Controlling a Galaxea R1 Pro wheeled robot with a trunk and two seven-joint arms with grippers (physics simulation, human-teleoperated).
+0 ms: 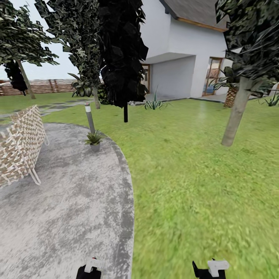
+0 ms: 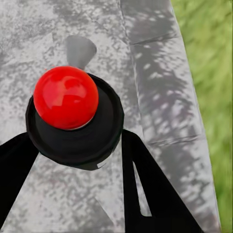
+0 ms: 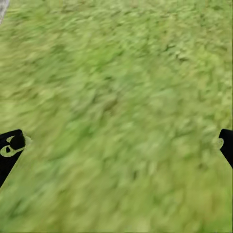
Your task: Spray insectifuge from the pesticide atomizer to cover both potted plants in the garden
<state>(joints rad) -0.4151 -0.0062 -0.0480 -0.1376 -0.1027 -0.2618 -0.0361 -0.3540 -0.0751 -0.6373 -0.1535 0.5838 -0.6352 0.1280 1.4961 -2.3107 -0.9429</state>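
Standing at the far edge of the grey patio [image 1: 58, 201], one potted plant [image 1: 94, 140] sits just in front of a bollard lamp [image 1: 89, 118], with lawn [image 1: 193, 162] to its right. The left gripper [image 2: 73, 145] is closed around a round black object with a red ball on top [image 2: 65, 97] (what it is, I cannot tell). The right gripper [image 3: 116, 145] hangs wide apart over grass. A woven chair [image 1: 19, 145] stands on the patio's left.

One potted plant on the patio edge

The plant [image 1: 94, 137], a low rosette of pointed green leaves in a small grey pot, stands upright at the far rim of the grey patio [image 1: 58, 209], beside the lawn [image 1: 201, 174], just before a lamp post [image 1: 89, 118].
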